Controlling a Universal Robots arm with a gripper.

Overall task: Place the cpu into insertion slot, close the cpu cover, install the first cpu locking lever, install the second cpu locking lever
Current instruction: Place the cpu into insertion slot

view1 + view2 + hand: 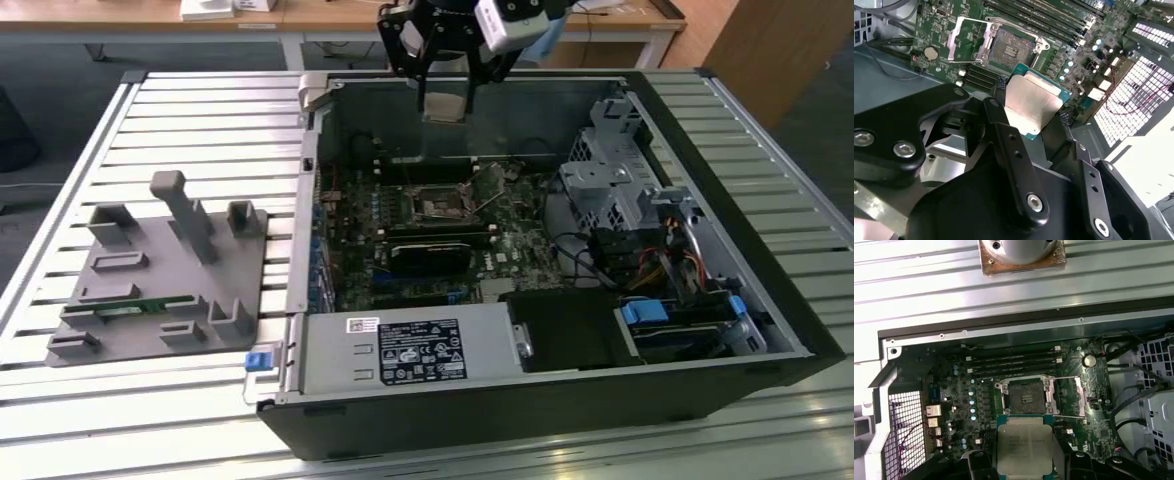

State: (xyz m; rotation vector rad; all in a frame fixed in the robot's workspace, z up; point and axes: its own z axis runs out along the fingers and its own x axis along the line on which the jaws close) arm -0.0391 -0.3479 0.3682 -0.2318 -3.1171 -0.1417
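My gripper [447, 98] hangs above the board in the open computer case, shut on the cpu [445, 104]. In both wrist views the cpu [1031, 102] [1023, 445] is a silver-topped square chip held by its edges between the black fingers [1004, 117]. The insertion slot [1026, 397] [1010, 47] [438, 205] lies below on the green board, its dark centre uncovered. The cpu cover [1075, 396] [966, 42] stands flipped open beside the socket. The chip is well above the socket and apart from it.
A black card [434, 255] lies just in front of the socket. Long memory slots [1014, 365] run beside it. A drive cage [614, 190] and cables fill the exterior view's right of the case. A grey fixture plate [154, 270] sits on the slatted table.
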